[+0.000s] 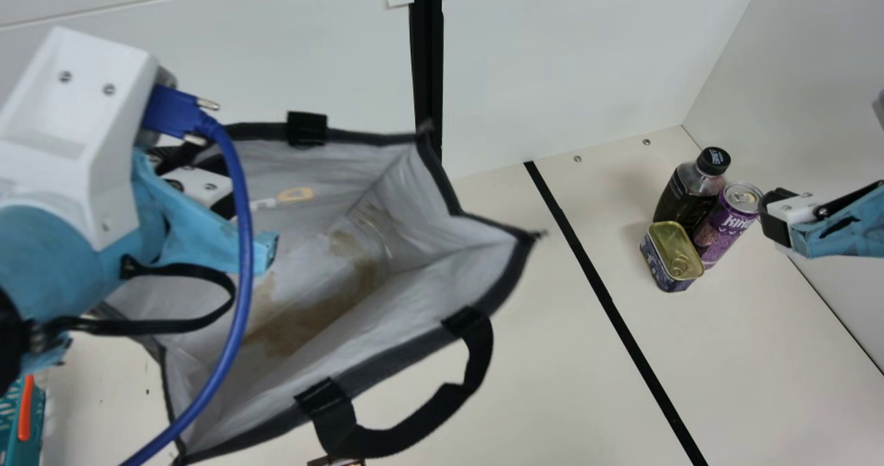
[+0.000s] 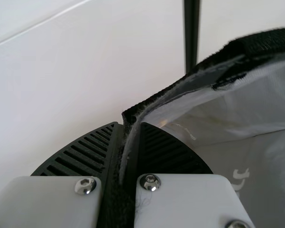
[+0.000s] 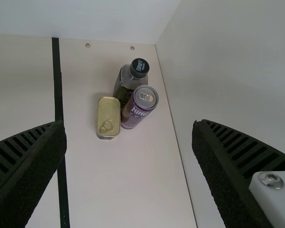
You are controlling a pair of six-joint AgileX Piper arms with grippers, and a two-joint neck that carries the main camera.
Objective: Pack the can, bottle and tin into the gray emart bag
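Evidently the pick precedes the packing: all 3 items stand on the counter (image 1: 566,355), outside the gray emart bag (image 1: 421,300). The can (image 1: 723,231) serves as landmark. Directly behind it is the bottle (image 1: 684,200); close beside it, on the bag's side, is the tin (image 1: 673,248); whether they touch it cannot be told. The bag gapes well apart from the can, across the black stripe (image 1: 608,300).

The right end effector (image 3: 129,124), near the can, is wide open and empty. The left end effector (image 2: 128,124), well apart from the can, is closed on the bag's rim.

For a sound grasp, center the 2 right fingers over 1 item, align them with the free gaps around it, and descend vertically before closing. Probable hazards are the side wall (image 1: 794,107) near the can and a finger toppling a neighbor. Meanwhile, the left end effector should hold the mouth steady; each item should clear the rim before release.
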